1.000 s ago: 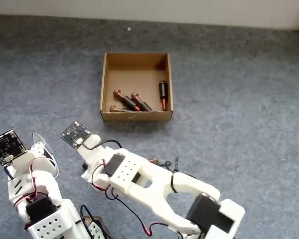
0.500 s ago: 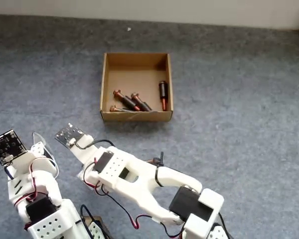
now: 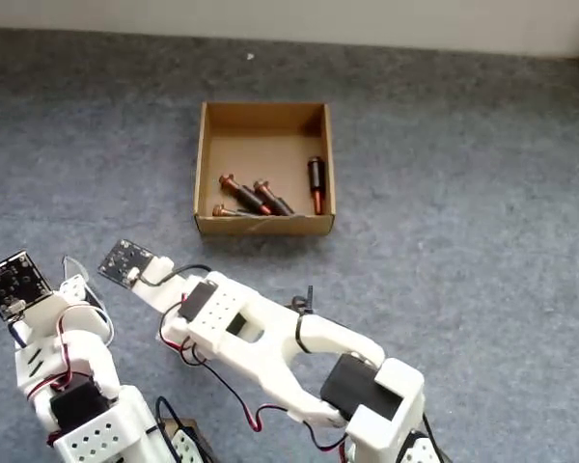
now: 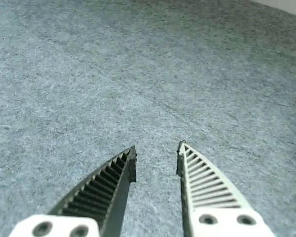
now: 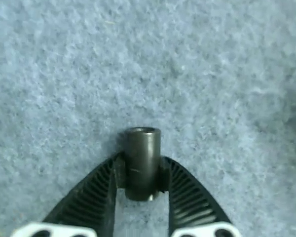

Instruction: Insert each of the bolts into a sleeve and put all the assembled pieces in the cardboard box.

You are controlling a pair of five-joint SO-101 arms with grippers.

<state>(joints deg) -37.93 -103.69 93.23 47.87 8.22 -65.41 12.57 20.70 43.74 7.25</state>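
Swung leftward in the last second, closer to the open and empty left gripper (image 4: pixel 156 153), with the right gripper (image 5: pixel 141 168) closed on the black sleeve (image 5: pixel 142 147) down at the carpet (image 5: pixel 222 74), well apart from the cardboard box (image 3: pixel 201 164): probably preparing the next bolt insertion.

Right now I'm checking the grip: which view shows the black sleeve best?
Right wrist view: the sleeve sits clamped in the right gripper, open end visible. In the high view the arm hides it; the left wrist view faces carpet.
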